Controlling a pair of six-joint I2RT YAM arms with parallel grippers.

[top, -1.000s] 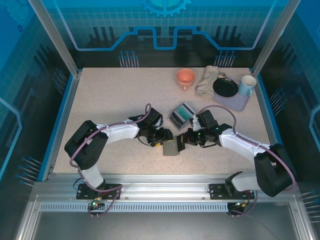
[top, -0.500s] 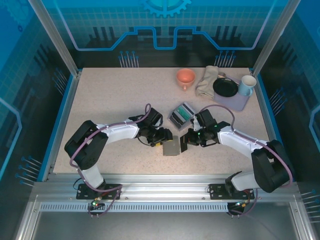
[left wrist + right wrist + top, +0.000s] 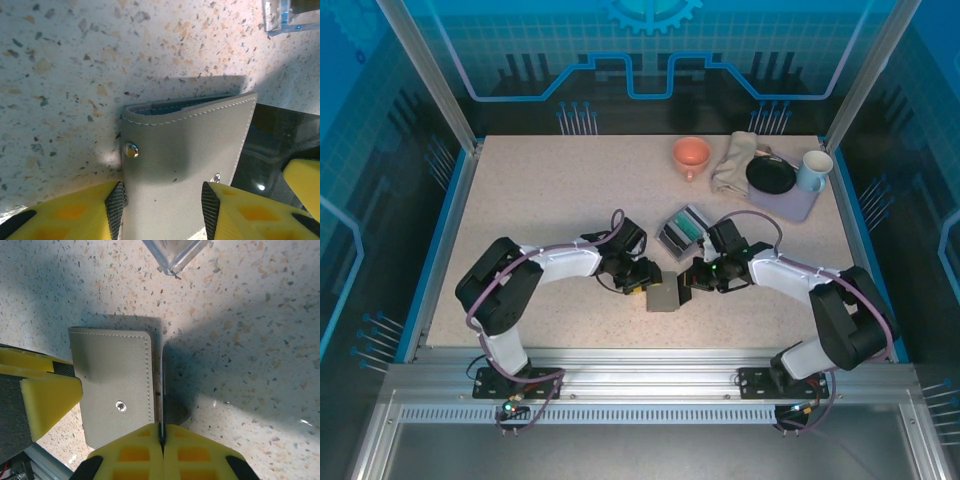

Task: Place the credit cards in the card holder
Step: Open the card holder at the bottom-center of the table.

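A blue-lit enclosure (image 3: 640,70) of panelled walls and metal posts surrounds a speckled, stone-look table (image 3: 540,200). The left arm (image 3: 560,262) and right arm (image 3: 790,272) reach inward from the near edge and meet just ahead of centre.

Along the far right edge sits a lavender tray (image 3: 798,205) carrying a black dish (image 3: 770,177) and a pale blue mug (image 3: 813,170). A crumpled beige cloth (image 3: 732,163) lies beside it, then an orange cup (image 3: 691,155).

Nearer the arms, a clear box (image 3: 670,237) stands at an angle with teal-green and whitish credit cards (image 3: 686,226) upright inside it.

Just in front of the box, between the two wrists, the grey stitched card holder (image 3: 663,296) lies on the table, its snap studs showing.

The left gripper (image 3: 162,210) straddles the holder's left edge. Its yellow fingers (image 3: 116,207) stand apart, one black pad against the holder's edge and the other over its face. Whether they press on it cannot be told.

The right gripper (image 3: 161,441) has its yellow fingers (image 3: 195,452) pressed together on a dark card (image 3: 162,390). The card is seen edge-on as a thin line running along the holder's stitched side, just beside it.
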